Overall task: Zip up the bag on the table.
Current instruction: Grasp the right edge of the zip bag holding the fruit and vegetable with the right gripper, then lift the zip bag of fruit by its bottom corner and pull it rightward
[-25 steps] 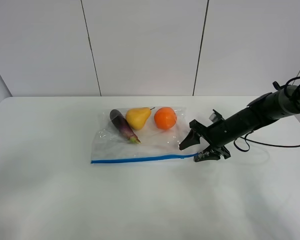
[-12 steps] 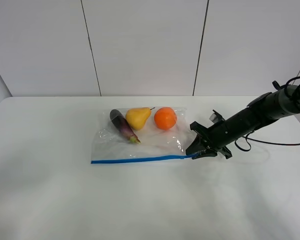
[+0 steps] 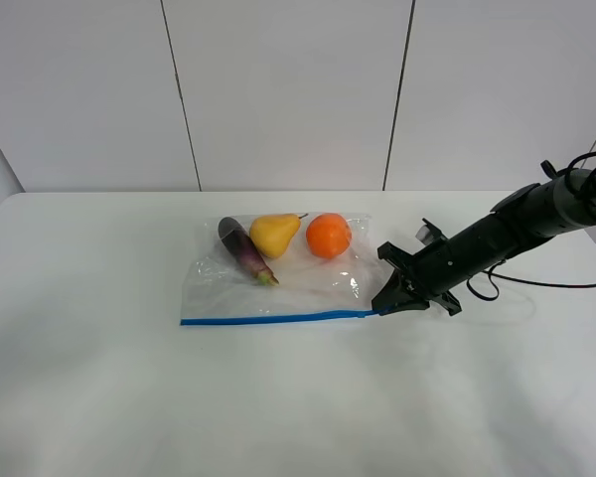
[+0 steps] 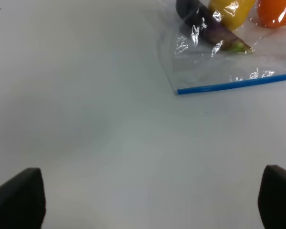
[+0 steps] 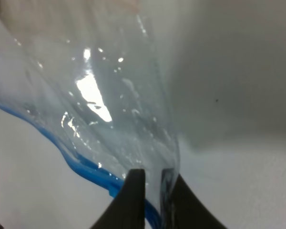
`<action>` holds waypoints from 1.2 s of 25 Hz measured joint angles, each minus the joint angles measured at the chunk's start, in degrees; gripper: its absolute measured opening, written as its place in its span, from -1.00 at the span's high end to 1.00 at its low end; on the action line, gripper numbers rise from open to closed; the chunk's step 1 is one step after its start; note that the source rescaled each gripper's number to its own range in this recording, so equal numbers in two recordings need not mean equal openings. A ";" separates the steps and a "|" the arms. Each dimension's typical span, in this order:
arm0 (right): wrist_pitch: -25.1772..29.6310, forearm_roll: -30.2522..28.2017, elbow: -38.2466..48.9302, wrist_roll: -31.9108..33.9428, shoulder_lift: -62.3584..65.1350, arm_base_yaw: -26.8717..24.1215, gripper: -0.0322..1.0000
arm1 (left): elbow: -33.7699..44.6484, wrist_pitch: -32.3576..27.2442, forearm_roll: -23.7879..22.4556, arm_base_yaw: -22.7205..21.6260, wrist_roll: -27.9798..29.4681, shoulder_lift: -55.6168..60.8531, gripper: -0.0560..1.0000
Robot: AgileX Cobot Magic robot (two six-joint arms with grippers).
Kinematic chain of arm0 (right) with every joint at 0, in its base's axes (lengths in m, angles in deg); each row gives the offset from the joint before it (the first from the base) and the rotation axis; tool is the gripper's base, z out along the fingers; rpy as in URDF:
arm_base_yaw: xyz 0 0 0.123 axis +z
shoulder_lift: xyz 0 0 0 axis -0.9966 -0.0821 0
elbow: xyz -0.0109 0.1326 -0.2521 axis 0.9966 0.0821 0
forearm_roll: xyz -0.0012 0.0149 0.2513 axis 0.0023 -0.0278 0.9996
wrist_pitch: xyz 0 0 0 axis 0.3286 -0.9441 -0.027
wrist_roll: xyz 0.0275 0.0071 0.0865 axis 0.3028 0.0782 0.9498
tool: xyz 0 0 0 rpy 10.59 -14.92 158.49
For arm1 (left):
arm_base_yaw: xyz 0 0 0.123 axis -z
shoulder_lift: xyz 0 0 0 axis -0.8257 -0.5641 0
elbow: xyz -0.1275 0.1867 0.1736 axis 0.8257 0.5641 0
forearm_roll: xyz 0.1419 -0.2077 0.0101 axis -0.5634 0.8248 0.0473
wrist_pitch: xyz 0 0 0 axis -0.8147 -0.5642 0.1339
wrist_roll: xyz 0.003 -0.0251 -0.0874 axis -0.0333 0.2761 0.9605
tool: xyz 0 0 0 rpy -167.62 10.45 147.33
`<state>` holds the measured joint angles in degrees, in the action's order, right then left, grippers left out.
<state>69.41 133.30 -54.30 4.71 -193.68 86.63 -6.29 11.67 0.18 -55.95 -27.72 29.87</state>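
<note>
The bag (image 3: 278,283) is lying at the middle of the table (image 3: 129,397). Its zipper (image 3: 273,319) corner is being pinched by the clenched right gripper (image 3: 385,306). The left gripper (image 4: 148,193) is being held spread wide above the table, apart from the bag.

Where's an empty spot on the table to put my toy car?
Plenty of bare table: the whole near side in front of the blue zipper strip, and the wide left side beside the eggplant. It is crowded on the right, where the right claw pinches a corner of the bag, and toward the back, where the pear and orange lie.
</note>
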 joint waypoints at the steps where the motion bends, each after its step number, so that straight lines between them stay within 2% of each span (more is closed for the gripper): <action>1: 0.15 0.00 0.00 -0.20 0.00 0.00 0.69 | 0.00 0.00 0.00 0.00 0.00 0.00 -1.00; 10: 0.43 -0.06 0.00 -1.06 0.00 0.00 0.70 | 0.00 0.00 0.00 0.00 0.00 0.00 -1.00; 16: 0.43 -0.06 0.00 -1.26 0.00 0.00 0.93 | 0.00 0.00 0.00 0.00 0.00 0.00 -1.00; 24: 0.69 0.11 0.00 -1.79 0.00 0.00 0.94 | 0.00 0.00 0.00 0.00 0.00 0.00 -1.00; 30: 5.14 5.74 0.00 -5.26 0.00 0.00 0.94 | 0.00 0.00 0.00 0.00 0.00 0.00 -1.00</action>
<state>74.55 139.03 -54.30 -0.55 -193.68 86.63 -6.29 11.67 0.18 -55.95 -27.72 29.87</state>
